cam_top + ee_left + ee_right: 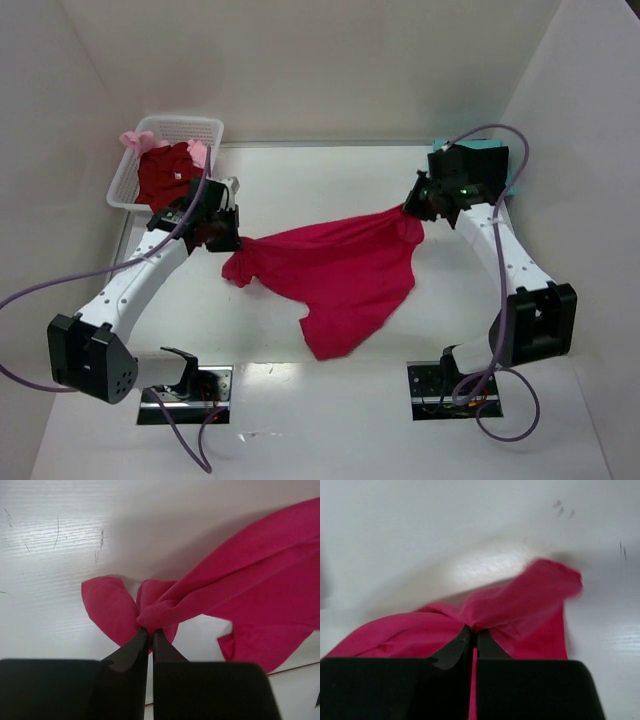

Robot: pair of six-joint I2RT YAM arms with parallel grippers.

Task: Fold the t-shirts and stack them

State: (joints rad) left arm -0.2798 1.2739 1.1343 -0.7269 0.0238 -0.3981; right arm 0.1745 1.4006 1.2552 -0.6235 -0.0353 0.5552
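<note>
Two ends of the tee (340, 270) are pinched — left tool (150, 631) on one, right tool (473, 630) on the other — over a scuffed white desk (330, 180), white walls (300, 60) around.

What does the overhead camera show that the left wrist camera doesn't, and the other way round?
Only the overhead view shows the white lattice basket holding a dark red t-shirt and pale pink cloth, and the right tool pinching the far end of the crimson-pink t-shirt. Only the left wrist view shows, close up, the left tool shut on a bunched corner of that shirt, plus fine scratches on the table. Both show the crimson-pink t-shirt and the white table under it.
</note>
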